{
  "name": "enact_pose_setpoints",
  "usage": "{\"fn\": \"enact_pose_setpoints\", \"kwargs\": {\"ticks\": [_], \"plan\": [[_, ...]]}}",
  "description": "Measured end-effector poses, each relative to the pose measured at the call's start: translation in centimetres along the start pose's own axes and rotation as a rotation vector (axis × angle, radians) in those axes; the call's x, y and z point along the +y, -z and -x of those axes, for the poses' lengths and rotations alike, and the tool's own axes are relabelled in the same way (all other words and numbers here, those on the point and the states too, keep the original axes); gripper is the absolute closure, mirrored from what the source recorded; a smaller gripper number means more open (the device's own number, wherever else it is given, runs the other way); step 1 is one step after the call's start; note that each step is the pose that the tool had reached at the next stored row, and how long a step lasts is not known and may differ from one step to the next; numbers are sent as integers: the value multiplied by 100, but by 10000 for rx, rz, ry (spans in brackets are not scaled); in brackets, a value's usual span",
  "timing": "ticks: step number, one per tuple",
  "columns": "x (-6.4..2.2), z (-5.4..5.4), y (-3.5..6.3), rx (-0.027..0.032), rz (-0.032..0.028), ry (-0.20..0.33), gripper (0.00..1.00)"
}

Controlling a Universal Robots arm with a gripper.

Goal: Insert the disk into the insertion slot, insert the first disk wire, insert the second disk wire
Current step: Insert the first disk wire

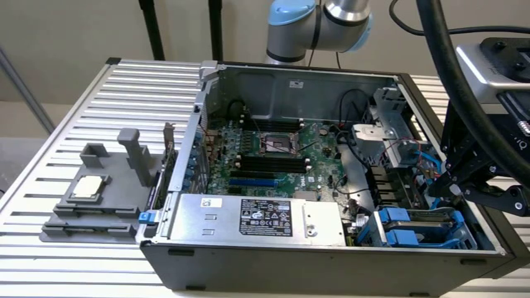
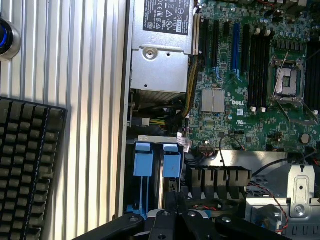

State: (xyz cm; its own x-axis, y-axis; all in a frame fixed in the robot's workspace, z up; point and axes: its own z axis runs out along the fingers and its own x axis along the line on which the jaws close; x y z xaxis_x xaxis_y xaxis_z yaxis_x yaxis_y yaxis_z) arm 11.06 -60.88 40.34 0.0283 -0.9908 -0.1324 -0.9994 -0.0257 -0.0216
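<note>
One open computer case [image 1: 331, 267] lies on its side on the slatted metal tabletop [image 1: 79, 264], with the arm [image 1: 319, 25] rising behind it. Inside, the green motherboard [image 1: 273, 155] covers the middle. The silver power supply [image 1: 257, 217] with its black label lies along the near wall. The insertion slot [image 1: 418, 226], a grey cage with bright blue rails and latches, sits in the near corner at the exterior view's right, just beside the power supply. The hand [image 1: 443, 189] hangs over the case's right-hand wall, just above and behind the slot, with its fingers together. I cannot tell whether anything is pinched between them. In the wrist view the dark fingertips [image 2: 175, 202] point at the slot's two blue latches [image 2: 143, 161] and stop just short of them. The disk cannot be told apart from the blue frames in the cage, so I cannot tell whether it is seated. A thin blue wire [image 1: 428, 160] runs loose along the inner wall above the slot, near the hand. Outside the case, at the exterior view's left, a grey fixture [image 1: 91, 214] holds a small square silver chip [image 1: 87, 187]. A black keyboard [image 2: 25, 170] lies on the tabletop, well apart from the case.
</note>
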Motion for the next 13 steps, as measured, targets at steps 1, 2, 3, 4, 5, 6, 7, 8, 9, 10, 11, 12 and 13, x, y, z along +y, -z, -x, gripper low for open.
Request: {"fn": "enact_pose_setpoints", "kwargs": {"ticks": [1, 2, 3, 4, 5, 6, 7, 8, 9, 10, 11, 12, 13], "plan": [[0, 0, 0, 0, 1, 0, 87], [0, 0, 0, 1, 0, 0, 87], [0, 0, 0, 1, 0, 0, 87], [0, 0, 0, 0, 0, 0, 87], [0, 0, 0, 0, 0, 0, 87], [0, 0, 0, 1, 0, 0, 87], [0, 0, 0, 0, 0, 0, 87], [0, 0, 0, 0, 0, 0, 87], [0, 0, 0, 0, 0, 0, 87], [0, 0, 0, 1, 0, 0, 87], [0, 0, 0, 0, 0, 0, 87], [0, 0, 0, 0, 0, 0, 87], [0, 0, 0, 0, 0, 0, 87]]}}
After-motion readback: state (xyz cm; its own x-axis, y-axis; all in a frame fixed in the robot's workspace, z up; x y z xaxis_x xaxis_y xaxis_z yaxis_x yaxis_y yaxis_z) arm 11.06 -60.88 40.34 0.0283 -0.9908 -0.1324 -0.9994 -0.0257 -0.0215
